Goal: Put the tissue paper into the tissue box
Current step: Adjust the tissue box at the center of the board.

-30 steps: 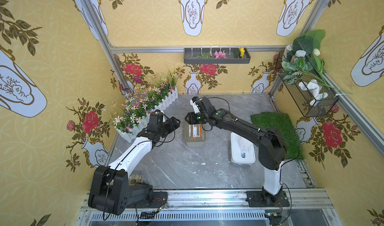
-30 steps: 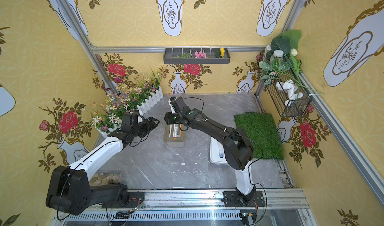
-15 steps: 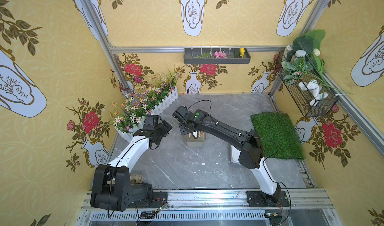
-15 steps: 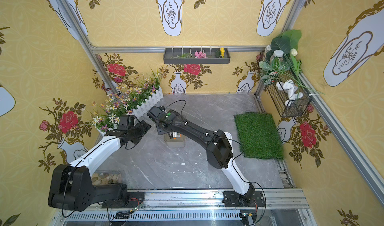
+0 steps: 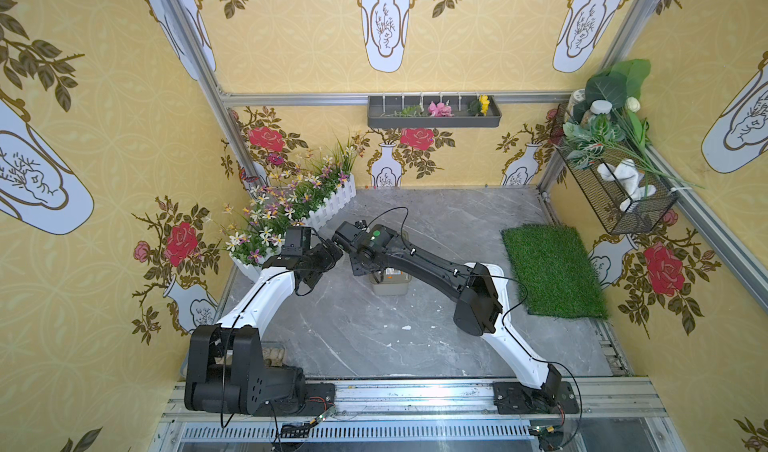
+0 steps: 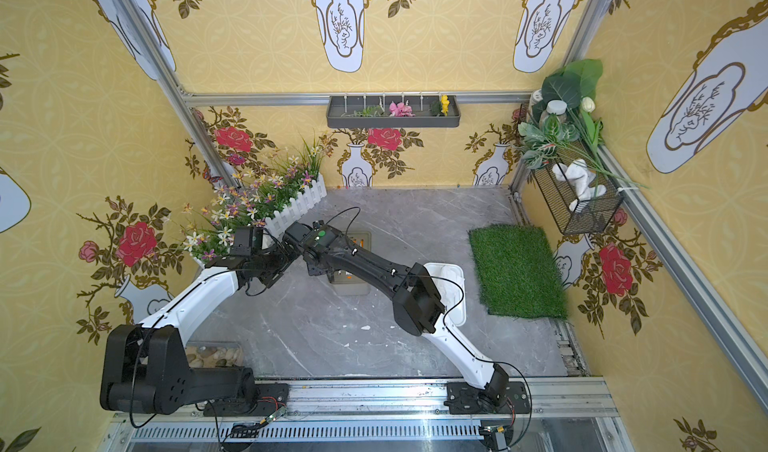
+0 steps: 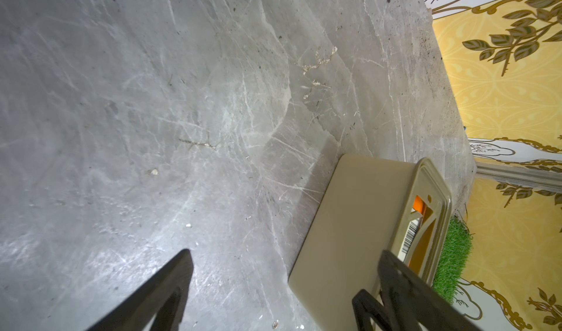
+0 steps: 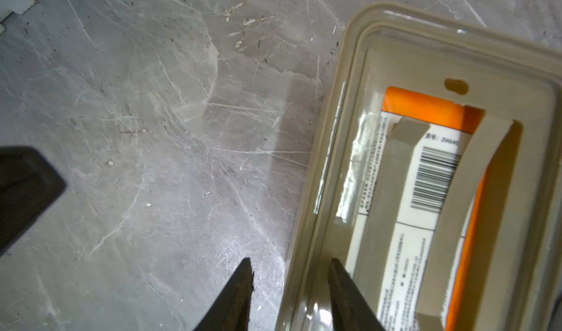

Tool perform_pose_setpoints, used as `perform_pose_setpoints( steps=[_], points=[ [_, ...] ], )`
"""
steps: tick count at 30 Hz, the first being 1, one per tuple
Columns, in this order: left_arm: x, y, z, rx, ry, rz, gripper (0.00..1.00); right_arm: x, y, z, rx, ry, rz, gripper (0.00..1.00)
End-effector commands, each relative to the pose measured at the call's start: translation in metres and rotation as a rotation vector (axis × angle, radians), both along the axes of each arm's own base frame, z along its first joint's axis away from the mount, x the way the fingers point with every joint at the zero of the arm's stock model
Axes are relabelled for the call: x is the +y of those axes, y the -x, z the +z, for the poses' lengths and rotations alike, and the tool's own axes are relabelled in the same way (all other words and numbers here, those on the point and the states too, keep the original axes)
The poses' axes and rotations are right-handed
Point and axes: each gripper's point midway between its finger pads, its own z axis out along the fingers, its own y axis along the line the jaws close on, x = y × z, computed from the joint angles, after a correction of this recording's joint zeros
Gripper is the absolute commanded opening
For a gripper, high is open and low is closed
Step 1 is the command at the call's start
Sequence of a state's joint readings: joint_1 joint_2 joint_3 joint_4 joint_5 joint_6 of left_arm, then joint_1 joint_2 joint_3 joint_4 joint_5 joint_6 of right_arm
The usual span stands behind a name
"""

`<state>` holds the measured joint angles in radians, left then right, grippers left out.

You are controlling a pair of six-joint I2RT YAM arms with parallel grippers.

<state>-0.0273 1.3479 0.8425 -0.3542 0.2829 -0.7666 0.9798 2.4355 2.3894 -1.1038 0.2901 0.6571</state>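
The beige hard-plastic tissue box (image 5: pixel 390 288) stands near the middle of the grey marble-look desk (image 5: pixel 353 337), well apart from every edge. Through the barred opening in its upper face shows an orange-and-white film-wrapped tissue pack (image 8: pixel 431 174), barcode label up; I judge this to be the tissue paper, already lying inside the box, though whether it sits fully down is hidden.

The left gripper (image 7: pixel 284 253) is spread wide and empty over bare desk just beside the box's long wall; whether one finger touches the box I cannot tell. The right gripper (image 8: pixel 290 261) stands part-way apart and holds nothing; its jaws straddle the box's long rim, with desk showing between one finger and the rim, so there is no pinch.

Toward the right edge a white plastic tray (image 6: pixel 457 288) lies beside a green artificial-grass mat (image 6: pixel 519 271); its contents are too small to tell.

The pack should be light, soft and squashy, its glossy film slippery; best taken across its narrow width near the middle, firmly enough to dent the wrapper. The box looks stiff but light and may skate on the smooth desk; steady it by a long wall or its rim.
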Motion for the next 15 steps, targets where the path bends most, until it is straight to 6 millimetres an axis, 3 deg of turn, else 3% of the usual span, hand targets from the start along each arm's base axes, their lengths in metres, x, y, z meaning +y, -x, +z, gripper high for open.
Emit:
perform_pose_setpoints(
  steps=[1, 5, 10, 15],
  points=[
    [0.001, 0.006, -0.004, 0.016, -0.012, -0.035, 0.97, -0.002, 0.0, -0.01, 0.01, 0.026, -0.027, 0.42],
    [0.003, 0.007, -0.005, 0.019, -0.004, -0.034, 0.97, -0.009, 0.001, -0.025, 0.029, 0.069, -0.034, 0.35],
    [0.004, 0.007, -0.005, 0.018, -0.004, -0.03, 0.97, -0.031, 0.004, -0.027, 0.02, 0.151, -0.052, 0.15],
    [0.003, 0.008, -0.007, 0.021, 0.006, -0.027, 0.97, -0.058, 0.007, -0.025, 0.02, 0.237, -0.065, 0.12]
  ],
)
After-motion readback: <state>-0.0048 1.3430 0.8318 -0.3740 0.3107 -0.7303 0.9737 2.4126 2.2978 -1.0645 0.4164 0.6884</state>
